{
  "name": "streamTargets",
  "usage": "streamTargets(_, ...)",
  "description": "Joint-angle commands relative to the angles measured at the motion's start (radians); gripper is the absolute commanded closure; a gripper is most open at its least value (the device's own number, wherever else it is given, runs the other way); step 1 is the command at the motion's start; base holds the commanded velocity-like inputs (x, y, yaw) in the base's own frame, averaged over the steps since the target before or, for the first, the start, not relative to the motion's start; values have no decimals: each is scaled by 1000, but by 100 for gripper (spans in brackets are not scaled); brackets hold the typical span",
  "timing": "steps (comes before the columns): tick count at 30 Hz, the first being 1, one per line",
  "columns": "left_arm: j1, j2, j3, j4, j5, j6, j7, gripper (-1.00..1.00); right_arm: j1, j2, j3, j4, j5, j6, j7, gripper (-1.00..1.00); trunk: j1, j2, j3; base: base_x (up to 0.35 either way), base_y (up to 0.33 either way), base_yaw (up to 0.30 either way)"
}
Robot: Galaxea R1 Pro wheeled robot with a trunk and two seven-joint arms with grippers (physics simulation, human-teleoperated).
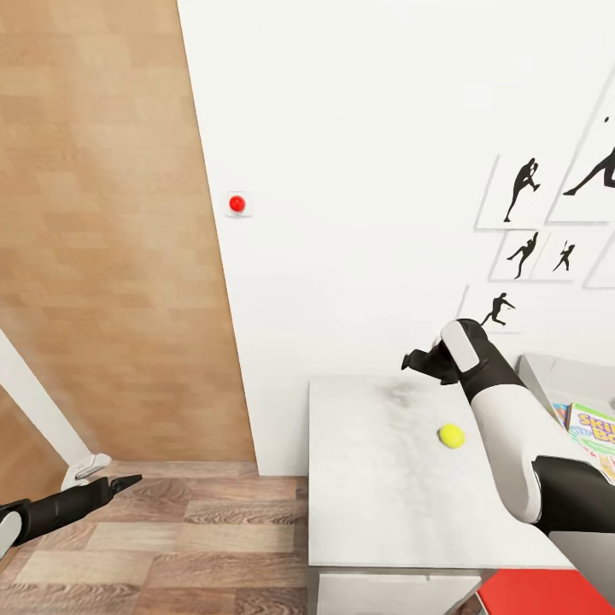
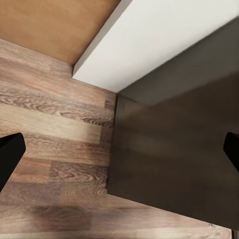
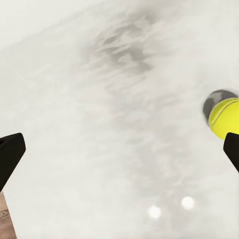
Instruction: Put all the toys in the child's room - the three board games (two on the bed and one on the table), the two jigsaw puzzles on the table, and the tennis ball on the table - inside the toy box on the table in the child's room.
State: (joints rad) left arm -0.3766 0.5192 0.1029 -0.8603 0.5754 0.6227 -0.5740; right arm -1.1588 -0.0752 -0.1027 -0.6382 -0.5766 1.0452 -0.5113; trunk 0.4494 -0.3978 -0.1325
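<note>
The tennis ball [image 1: 451, 436], yellow-green, rests on the pale speckled table [image 1: 376, 504] near its right part. My right gripper [image 1: 415, 360] hovers open above the table's far edge, a little beyond and left of the ball. In the right wrist view the tennis ball [image 3: 224, 117] lies off to one side near one fingertip [image 3: 232, 149], with bare tabletop between the fingers. The light grey toy box [image 1: 547, 372] stands at the table's right end, with a green printed board game [image 1: 593, 427] lying inside it. My left gripper [image 1: 121, 485] hangs open and empty low over the wood floor.
The white wall with black athlete pictures [image 1: 521, 190] and a red button [image 1: 237, 203] rises behind the table. A red object [image 1: 534, 593] shows below the table's front edge. Wood floor [image 2: 55, 149] and the table's dark side [image 2: 174, 149] lie under my left gripper [image 2: 119, 154].
</note>
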Motion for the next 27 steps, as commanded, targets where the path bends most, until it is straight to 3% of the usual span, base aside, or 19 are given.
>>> streamTargets(1, -1, 0, 1, 0, 4, 7, -1, -100, -1, 0, -1, -1, -10, 2, -10, -100, 1, -2, -2, 0, 0, -5)
streamTargets(22, -1, 2, 2, 0, 4, 15, -2, -100, -1, 0, 2, 11, -9, 2, -10, -100, 1, -2, -17, 0, 0, -1)
streamTargets(27, -1, 2, 1, 0, 4, 15, -2, -100, -2, -21, -1, 23, -7, 2, -10, -100, 1, -2, -25, 0, 0, 0)
